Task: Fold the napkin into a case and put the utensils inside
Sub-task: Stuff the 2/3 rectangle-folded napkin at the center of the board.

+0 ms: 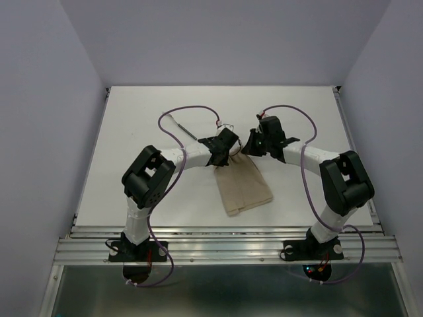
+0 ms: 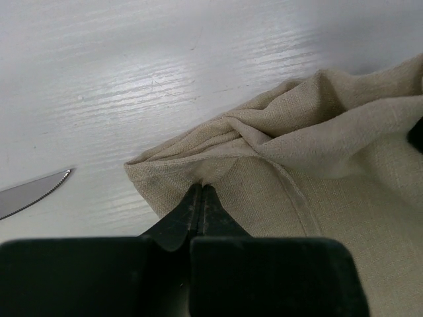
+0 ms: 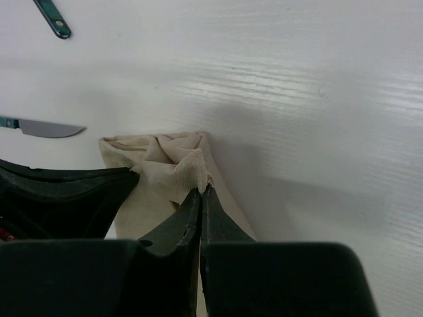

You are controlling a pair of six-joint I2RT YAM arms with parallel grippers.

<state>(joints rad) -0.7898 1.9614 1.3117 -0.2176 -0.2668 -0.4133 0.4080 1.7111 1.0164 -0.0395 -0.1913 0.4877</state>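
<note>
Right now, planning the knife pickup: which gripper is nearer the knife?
Left. The left gripper pinches the napkin corner nearest the knife; right gripper pinches the opposite corner.

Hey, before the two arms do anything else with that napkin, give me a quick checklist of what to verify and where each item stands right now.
1. Left claw grip on the napkin: ok, shut on its edge.
2. Right claw grip: ok, shut on a bunched corner.
3. Knife clear of the cloth: ok, it lies apart on the table.
4. Napkin's far end flat: not ok, it is gathered in folds between the claws.
5. Number of layers each claw pinches: cannot tell.
</note>
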